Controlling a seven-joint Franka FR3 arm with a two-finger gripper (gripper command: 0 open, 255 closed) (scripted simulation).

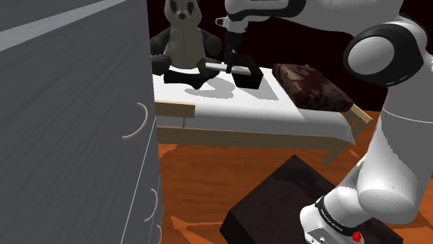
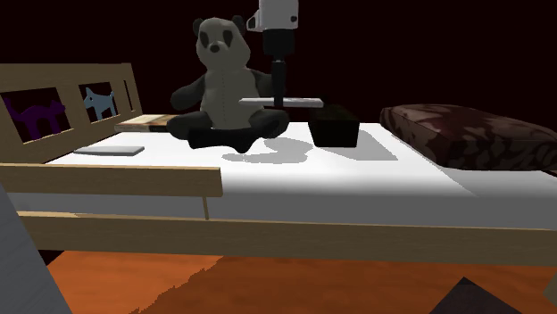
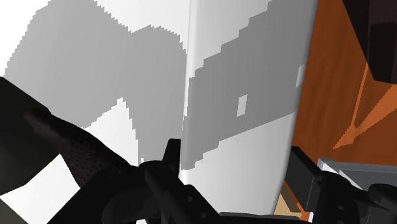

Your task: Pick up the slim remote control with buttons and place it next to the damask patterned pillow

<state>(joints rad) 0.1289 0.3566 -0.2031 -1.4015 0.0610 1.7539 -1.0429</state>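
A: Holding slim remote (image 2: 303, 101) off the bed (image 2: 357, 192), clamped mid-length in gripper (image 2: 280, 98), just in front of panda (image 2: 223, 80).
B: Long axis?
A: Level, running across second exterior view, one end aimed toward damask pillow (image 2: 464, 134).
B: Pillow bearing from hand?
A: Off to that view's right, past black box (image 2: 335, 132). Probably best carried over box, then lowered onto bare sheet beside pillow.

Nothing legible here. There is a line of tiny white lettering on the dark ring (image 1: 332, 216) near the foot of the white arm (image 1: 399, 132) in the shoulder view, but it is too small to make out. No word, number or sign reads on anything else.
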